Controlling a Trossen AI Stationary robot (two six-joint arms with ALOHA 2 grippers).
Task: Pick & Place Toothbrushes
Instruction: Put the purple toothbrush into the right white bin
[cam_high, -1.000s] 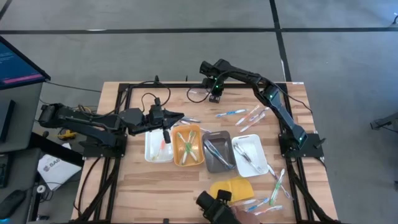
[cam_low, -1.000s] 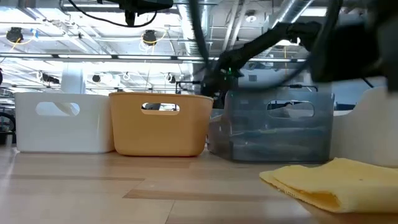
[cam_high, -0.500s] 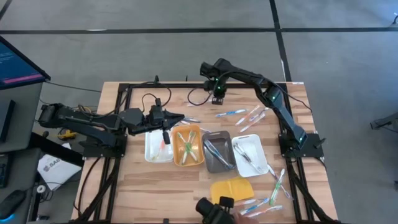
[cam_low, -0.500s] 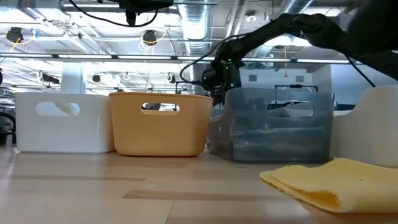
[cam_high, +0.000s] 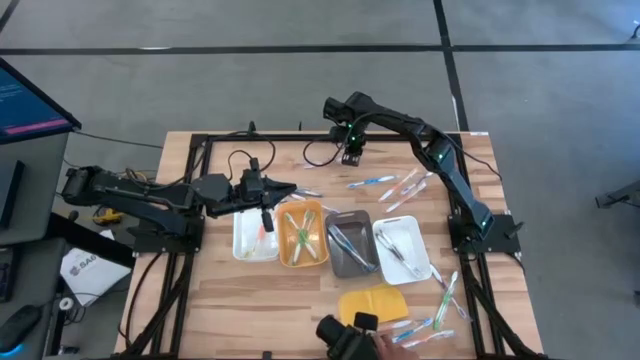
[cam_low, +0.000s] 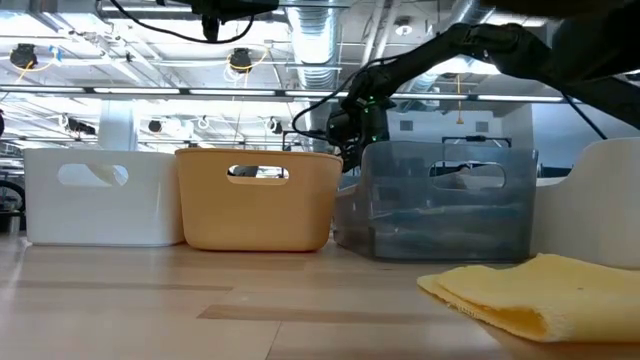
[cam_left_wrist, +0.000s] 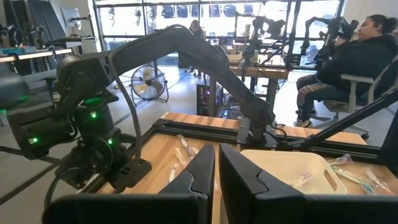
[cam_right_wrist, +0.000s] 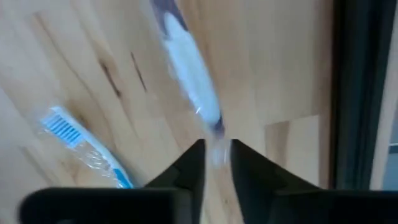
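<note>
Reaching over the table's far middle, my right gripper (cam_high: 350, 157) (cam_right_wrist: 216, 152) points down with its fingers a narrow gap apart. A white toothbrush (cam_right_wrist: 186, 68) in clear wrap lies on the wood, and its end shows in that gap. A blue-bristled toothbrush (cam_right_wrist: 87, 149) lies beside it. More toothbrushes (cam_high: 378, 181) lie loose to the right. Others lie in the white tray (cam_high: 243, 243), the orange tray (cam_high: 303, 238), the grey tray (cam_high: 350, 243) and the second white tray (cam_high: 402, 248). My left gripper (cam_high: 290, 187) (cam_left_wrist: 216, 168) waits shut and level above the left trays' far ends. My right gripper comes from above, pointing down, with the white toothbrush's wrapped end (cam_right_wrist: 216, 132) between its fingertips. I cannot tell whether the fingers touch it. The toothbrush runs away from the fingers along the wood.
A black frame rail (cam_right_wrist: 351, 93) runs along the far edge close to my right gripper. A yellow pad (cam_high: 375, 302) lies near the front edge, with loose toothbrushes (cam_high: 445, 298) to its right. A dark object (cam_high: 345, 338) sits at the near edge. A person sits beyond the table (cam_left_wrist: 348, 68).
My right gripper has shifted slightly toward the table's right edge and stayed over the far middle. The dark object at the near edge has shifted about. My left arm has kept still.
</note>
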